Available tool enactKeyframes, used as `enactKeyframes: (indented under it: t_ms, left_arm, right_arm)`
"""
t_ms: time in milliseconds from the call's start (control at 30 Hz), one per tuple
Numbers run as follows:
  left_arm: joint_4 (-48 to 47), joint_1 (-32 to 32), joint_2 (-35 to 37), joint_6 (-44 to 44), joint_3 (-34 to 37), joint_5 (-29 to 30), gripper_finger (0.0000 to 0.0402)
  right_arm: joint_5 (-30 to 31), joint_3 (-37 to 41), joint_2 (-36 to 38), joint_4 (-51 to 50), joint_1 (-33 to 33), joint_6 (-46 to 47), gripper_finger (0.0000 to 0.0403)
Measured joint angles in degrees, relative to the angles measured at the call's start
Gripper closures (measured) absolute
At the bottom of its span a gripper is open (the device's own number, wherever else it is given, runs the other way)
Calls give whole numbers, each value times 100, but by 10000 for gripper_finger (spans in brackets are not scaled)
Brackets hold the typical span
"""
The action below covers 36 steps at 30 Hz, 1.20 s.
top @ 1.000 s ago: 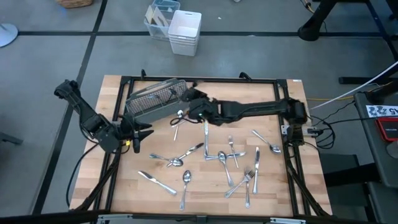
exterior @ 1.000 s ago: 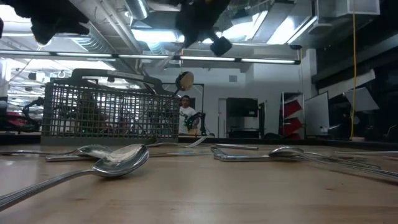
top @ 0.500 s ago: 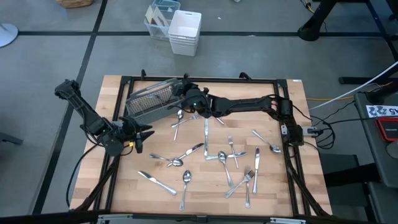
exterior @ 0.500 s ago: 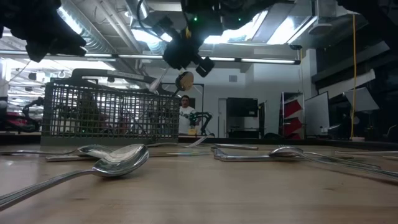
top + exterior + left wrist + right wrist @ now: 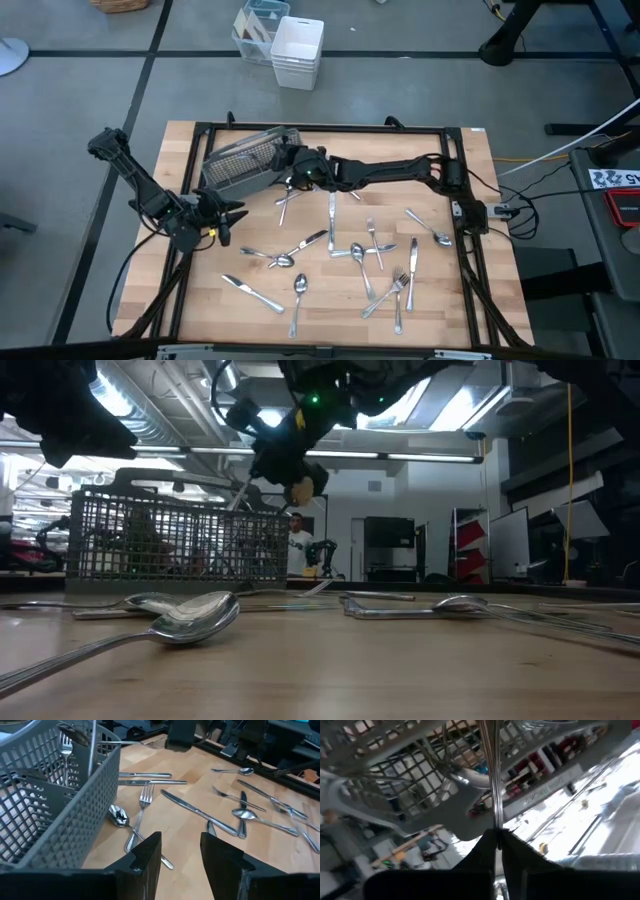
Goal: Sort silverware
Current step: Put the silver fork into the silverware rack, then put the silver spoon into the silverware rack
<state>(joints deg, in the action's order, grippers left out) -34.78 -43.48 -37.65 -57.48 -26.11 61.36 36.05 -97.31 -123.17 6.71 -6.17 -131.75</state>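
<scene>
While the right arm reached across the back of the table, its gripper [image 5: 297,163] hung at the near corner of the wire-mesh caddy [image 5: 240,160], fingers pinched tight on the thin handle of one piece of silverware [image 5: 492,775]. From the right wrist view, the handle ran straight out from between the closed fingers [image 5: 485,847] toward the caddy's mesh wall. From the low view, that gripper [image 5: 285,455] sat above the caddy's right end [image 5: 180,545], with a rounded spoon bowl [image 5: 301,488] showing just below it, clear of the tabletop.

Left gripper [image 5: 225,215] waited near the left edge of the table [image 5: 470,300], just in front of the caddy, fingers parted with nothing between them. In the left wrist view its two dark fingers [image 5: 145,855] stood apart, looking past the caddy wall [image 5: 65,815].

Inside the caddy, a fork [image 5: 64,750] stood upright with tines up, other pieces beside it, kinds hard to tell.

Rest of the silverware lay loose on the wood: a fork [image 5: 142,802] and spoon [image 5: 119,815] crossed just beside the caddy; a long knife [image 5: 331,215] near the middle; a scatter of spoons and forks [image 5: 385,270] toward the right front; a knife [image 5: 252,293] and a spoon [image 5: 298,295] near the front left. A person [image 5: 297,545] stood far off in the room behind.
</scene>
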Motion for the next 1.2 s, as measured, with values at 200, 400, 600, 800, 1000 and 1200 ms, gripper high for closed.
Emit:
enactKeyframes:
  t_ms: [200,400,600,800,1000,1200]
  left_arm:
    - [-20,2,0,-17,9,4,273]
    - [-32,2,0,47,9,2,273]
    - [-35,2,0,47,9,2,273]
    - [-35,2,0,47,9,2,273]
    - [-37,2,0,47,9,1,273]
    - [-35,2,0,44,9,0,273]
  right_arm:
    - [-337,14,-174,-81,4,-226,386]
    - [-757,5,-208,145,-2,-231,386]
    - [-886,8,-215,428,-28,-232,382]
    - [-913,8,-215,427,-72,-227,336]
    - [-1017,8,-215,480,-67,-210,297]
    - [-979,10,-215,1264,-63,-207,295]
